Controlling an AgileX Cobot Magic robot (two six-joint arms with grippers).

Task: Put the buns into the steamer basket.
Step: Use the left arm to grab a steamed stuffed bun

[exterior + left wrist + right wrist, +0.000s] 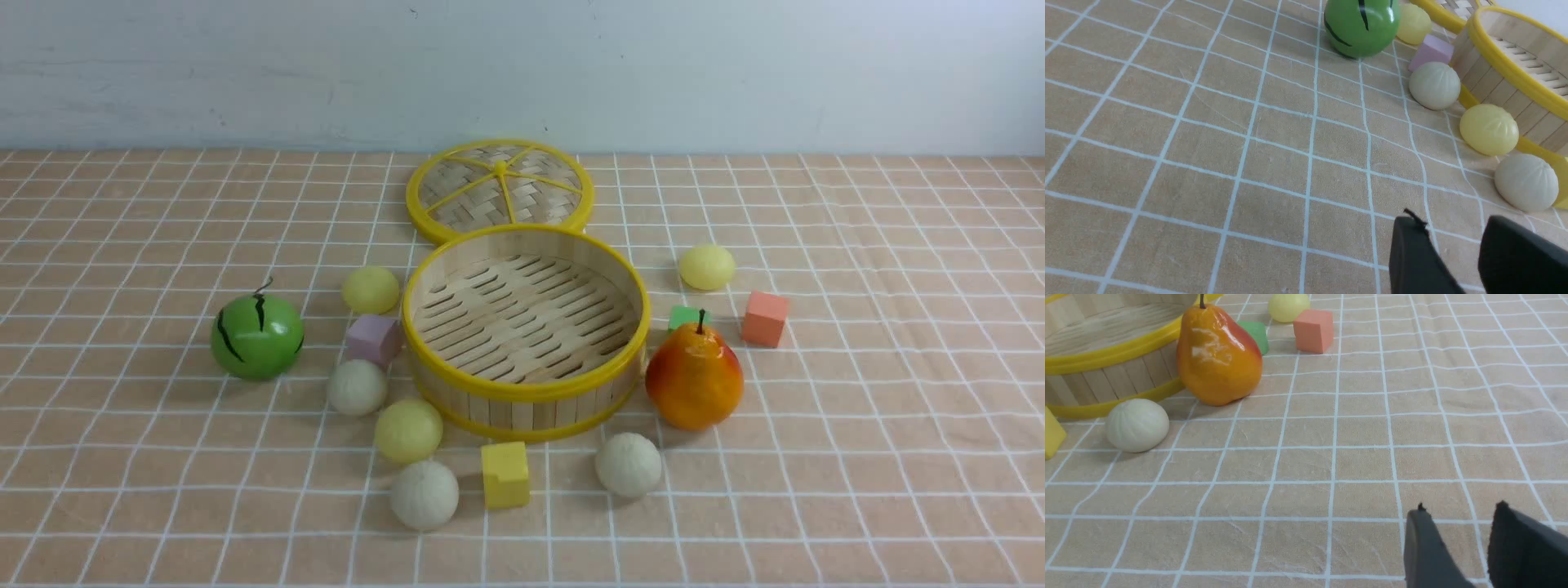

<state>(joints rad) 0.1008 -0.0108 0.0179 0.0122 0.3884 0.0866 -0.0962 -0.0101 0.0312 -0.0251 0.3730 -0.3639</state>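
The steamer basket (526, 395) stands mid-table with nothing in it. Six buns lie around it: yellow ones at back left (371, 289), front left (408, 430) and back right (707, 266); off-white pleated ones at left (357, 387), front left (424, 494) and front right (628, 464). Neither gripper shows in the front view. My left gripper (1453, 228) is open and empty over bare cloth, short of the nearest off-white bun (1526, 182). My right gripper (1459, 514) is open and empty, well away from the off-white bun (1137, 424).
The woven lid (500, 189) lies behind the basket. A green melon ball (257, 336) sits at left, a pear (694, 377) against the basket's right side. Cubes lie about: purple (373, 339), yellow (504, 474), green (684, 317), orange (765, 318).
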